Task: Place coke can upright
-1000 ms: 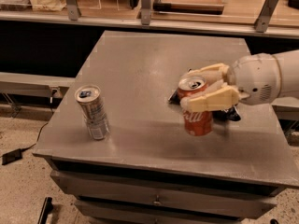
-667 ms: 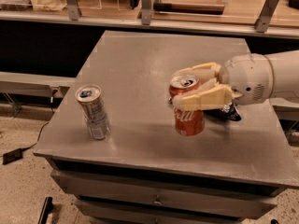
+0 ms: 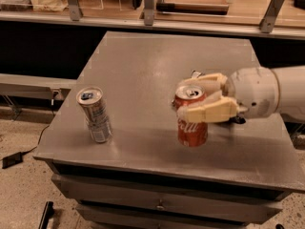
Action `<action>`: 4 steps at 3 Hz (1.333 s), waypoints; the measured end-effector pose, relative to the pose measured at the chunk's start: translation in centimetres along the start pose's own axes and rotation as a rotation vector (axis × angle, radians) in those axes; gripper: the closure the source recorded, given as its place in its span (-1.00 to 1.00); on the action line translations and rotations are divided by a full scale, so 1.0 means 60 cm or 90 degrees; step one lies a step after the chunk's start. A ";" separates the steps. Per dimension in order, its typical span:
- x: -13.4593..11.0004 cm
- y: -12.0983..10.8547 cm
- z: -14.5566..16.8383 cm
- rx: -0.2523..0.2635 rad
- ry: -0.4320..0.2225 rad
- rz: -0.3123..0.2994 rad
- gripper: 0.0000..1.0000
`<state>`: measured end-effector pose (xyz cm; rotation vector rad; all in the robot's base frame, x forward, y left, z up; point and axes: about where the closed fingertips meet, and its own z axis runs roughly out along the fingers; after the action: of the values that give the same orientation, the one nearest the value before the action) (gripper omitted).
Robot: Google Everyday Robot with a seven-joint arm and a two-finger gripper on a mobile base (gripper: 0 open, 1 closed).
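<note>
The coke can (image 3: 192, 128) is red-orange with white script and a silver top. It is held upright just above the grey table (image 3: 143, 70), right of centre near the front. My gripper (image 3: 194, 98) reaches in from the right, and its cream fingers (image 3: 207, 112) are closed around the can's upper part, one in front and one behind.
A slimmer silver-grey can (image 3: 95, 114) with a blue tab stands upright at the front left of the table. A dark object (image 3: 237, 120) lies partly hidden behind my gripper. A shelf rail (image 3: 143, 23) runs behind the table. A cable (image 3: 14, 156) lies on the floor at left.
My gripper has carried the coke can a little to the left, and the can stays upright in its grasp. The silver-grey can has not moved.
</note>
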<state>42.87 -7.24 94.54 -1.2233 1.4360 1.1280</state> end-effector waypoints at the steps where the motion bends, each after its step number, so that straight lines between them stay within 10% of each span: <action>1: 0.037 0.036 0.010 0.024 -0.064 -0.039 1.00; 2: 0.035 0.035 0.011 0.022 -0.063 -0.035 1.00; 4: 0.035 0.035 0.014 0.024 -0.099 -0.049 0.24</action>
<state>40.66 -6.54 92.52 -1.1295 1.2763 1.1134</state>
